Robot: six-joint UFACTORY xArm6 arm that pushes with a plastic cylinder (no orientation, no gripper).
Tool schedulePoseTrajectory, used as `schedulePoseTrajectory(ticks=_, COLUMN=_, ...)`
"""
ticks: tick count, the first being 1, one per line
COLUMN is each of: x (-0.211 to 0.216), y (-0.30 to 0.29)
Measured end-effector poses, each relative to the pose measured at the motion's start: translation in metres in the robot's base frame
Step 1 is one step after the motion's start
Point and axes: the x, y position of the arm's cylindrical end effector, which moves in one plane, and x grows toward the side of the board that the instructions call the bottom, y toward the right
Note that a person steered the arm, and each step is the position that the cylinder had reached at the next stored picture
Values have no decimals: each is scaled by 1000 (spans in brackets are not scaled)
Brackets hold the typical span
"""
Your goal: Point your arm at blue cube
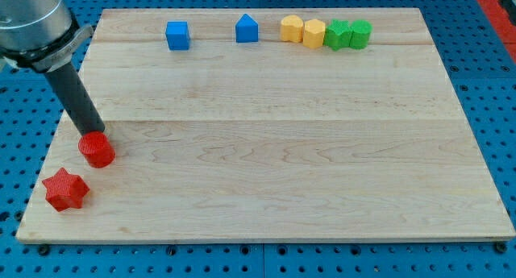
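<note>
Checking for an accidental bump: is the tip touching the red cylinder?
Cannot tell. In the camera view my tip meets the red cylinder's top edge, with no visible gap or plain contact.

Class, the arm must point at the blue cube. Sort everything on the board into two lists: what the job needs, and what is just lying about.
Needed for the job:
my tip, beside the red cylinder at the view's left
blue cube

Lying about:
red cylinder
red star
blue house-shaped block
two yellow blocks
two green blocks
</note>
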Motion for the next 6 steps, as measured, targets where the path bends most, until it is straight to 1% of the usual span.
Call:
schedulePoseTrajectory(ticks=1, x=18, y=-4)
schedulePoseTrajectory(ticks=2, x=26, y=-6)
schedulePoseTrajectory(ticks=3, x=24, y=-7)
schedulePoseTrajectory(ticks=4, x=-38, y=-8)
schedulePoseTrajectory(ticks=6, x=-209, y=29)
